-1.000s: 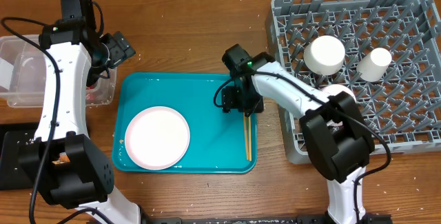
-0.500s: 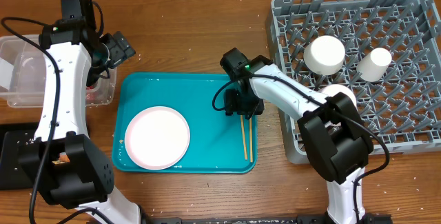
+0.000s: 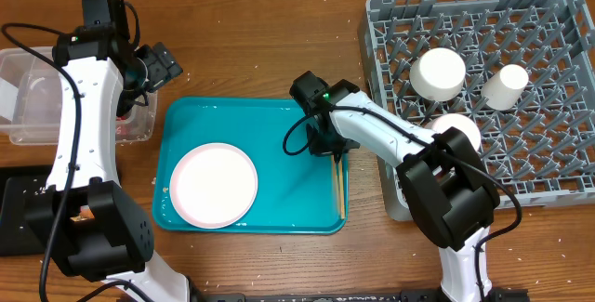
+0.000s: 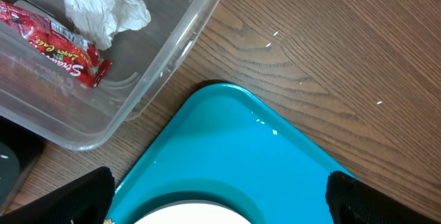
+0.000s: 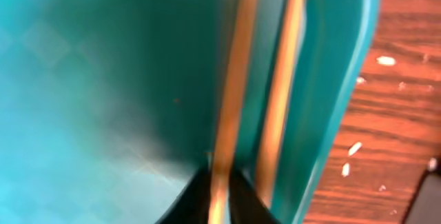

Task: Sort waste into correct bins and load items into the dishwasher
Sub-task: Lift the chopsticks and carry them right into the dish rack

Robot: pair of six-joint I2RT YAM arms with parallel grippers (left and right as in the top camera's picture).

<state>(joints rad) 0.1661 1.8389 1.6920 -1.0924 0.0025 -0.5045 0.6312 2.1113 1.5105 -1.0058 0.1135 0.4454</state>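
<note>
In the right wrist view my right gripper [image 5: 219,186] is shut on one wooden chopstick [image 5: 231,86], which lies on the teal tray [image 5: 83,79]. The other chopstick [image 5: 279,100] lies beside it against the tray's right rim. From overhead, that gripper [image 3: 327,146] sits at the tray's right side, with the chopsticks [image 3: 340,189] reaching toward the front. A round white plate [image 3: 212,186] rests on the tray's left half. My left gripper [image 3: 153,65] hangs open by the clear tub [image 3: 28,98], which holds a red wrapper [image 4: 52,41] and a paper wad [image 4: 103,7]. Rice scraps [image 5: 355,148] dot the wood.
The grey dish rack [image 3: 493,23] stands at the right with a white bowl [image 3: 439,72], a cup [image 3: 505,86] and another bowl [image 3: 462,127] partly behind my right arm. A black tray [image 3: 14,211] lies at the front left.
My right gripper has closed on one chopstick and shifted slightly right. The chopsticks have slid toward the tray's right rim. The left arm has not moved.
</note>
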